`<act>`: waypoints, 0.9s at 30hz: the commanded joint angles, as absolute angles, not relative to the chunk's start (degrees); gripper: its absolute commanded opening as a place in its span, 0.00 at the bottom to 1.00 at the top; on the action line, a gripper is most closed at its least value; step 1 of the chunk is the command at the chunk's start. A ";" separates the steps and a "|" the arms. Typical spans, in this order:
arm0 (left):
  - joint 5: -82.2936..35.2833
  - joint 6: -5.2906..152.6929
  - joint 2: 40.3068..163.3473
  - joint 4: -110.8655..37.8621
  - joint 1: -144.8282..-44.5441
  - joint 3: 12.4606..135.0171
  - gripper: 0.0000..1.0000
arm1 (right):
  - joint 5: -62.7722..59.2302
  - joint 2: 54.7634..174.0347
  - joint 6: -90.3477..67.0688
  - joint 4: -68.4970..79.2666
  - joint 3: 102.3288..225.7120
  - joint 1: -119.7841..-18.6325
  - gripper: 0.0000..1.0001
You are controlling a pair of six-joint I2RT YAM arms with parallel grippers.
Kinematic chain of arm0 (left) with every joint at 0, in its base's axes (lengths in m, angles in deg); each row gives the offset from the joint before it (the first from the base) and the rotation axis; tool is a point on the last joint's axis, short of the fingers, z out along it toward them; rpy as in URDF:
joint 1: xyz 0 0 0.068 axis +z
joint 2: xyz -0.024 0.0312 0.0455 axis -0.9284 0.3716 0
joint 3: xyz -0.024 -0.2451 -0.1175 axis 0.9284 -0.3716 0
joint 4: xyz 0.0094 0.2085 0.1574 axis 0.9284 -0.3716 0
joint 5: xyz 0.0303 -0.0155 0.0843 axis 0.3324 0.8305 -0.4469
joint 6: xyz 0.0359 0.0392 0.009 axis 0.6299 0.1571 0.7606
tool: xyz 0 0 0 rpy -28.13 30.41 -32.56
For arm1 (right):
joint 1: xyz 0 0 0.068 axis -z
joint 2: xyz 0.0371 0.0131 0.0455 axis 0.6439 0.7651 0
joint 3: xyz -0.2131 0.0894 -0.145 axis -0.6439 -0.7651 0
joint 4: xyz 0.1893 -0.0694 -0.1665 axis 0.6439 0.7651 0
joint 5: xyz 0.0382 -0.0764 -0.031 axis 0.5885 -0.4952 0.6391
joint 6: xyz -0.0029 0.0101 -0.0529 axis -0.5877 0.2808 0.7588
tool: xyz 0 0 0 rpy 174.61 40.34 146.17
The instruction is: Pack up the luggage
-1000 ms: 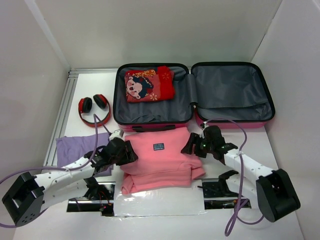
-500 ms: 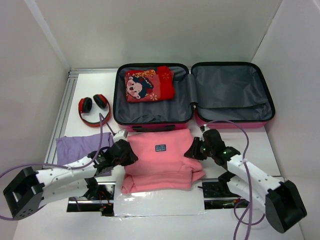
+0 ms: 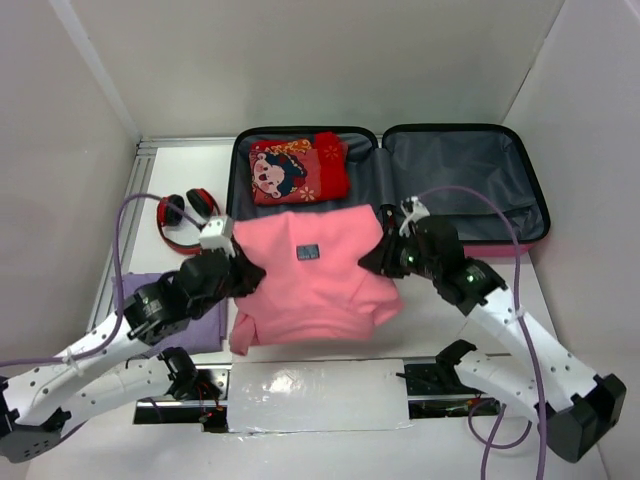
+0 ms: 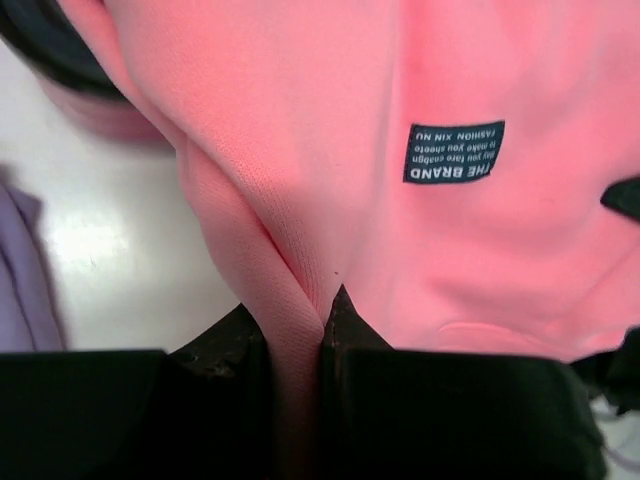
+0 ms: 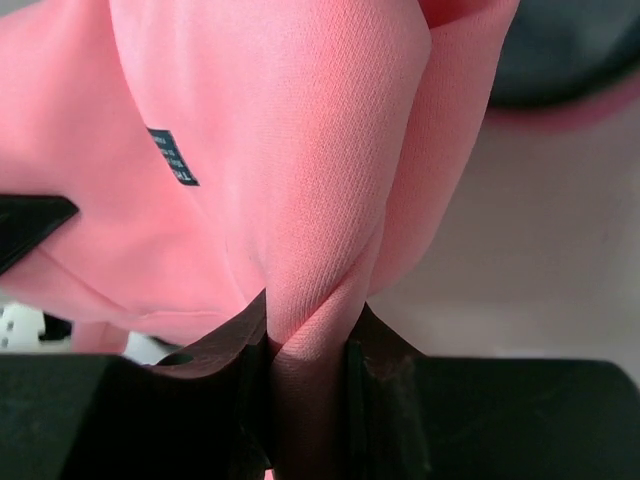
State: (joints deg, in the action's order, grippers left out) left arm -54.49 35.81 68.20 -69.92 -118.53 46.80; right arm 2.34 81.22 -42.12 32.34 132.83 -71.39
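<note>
We hold a pink sweater (image 3: 315, 275) between us, our left tool (image 3: 243, 274) pinched tight on its left edge and our right tool (image 3: 376, 262) pinched tight on its right edge, its top edge over the near rim of the suitcase (image 3: 465, 180). The suitcase lies open at the back of the worktop (image 3: 190, 170), a folded red cartoon cloth (image 3: 295, 170) in its left half and headphones (image 3: 186, 218) just left of it.

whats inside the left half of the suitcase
A folded red cartoon-print cloth lies at the back of the luggage half. The pink sweater covers its near part, hiding anything there.
</note>
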 commanded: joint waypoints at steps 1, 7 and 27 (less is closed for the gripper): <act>-58.49 47.89 75.69 -64.63 -112.26 57.36 0.00 | -4.65 88.91 -37.01 26.76 146.10 -71.81 0.00; -35.05 51.44 90.82 -52.71 -87.47 71.87 0.00 | -3.45 108.70 -28.74 24.74 169.36 -67.34 0.00; -19.99 51.27 151.04 -48.45 -77.77 118.73 0.00 | 11.68 164.26 -24.69 24.82 216.60 -51.86 0.00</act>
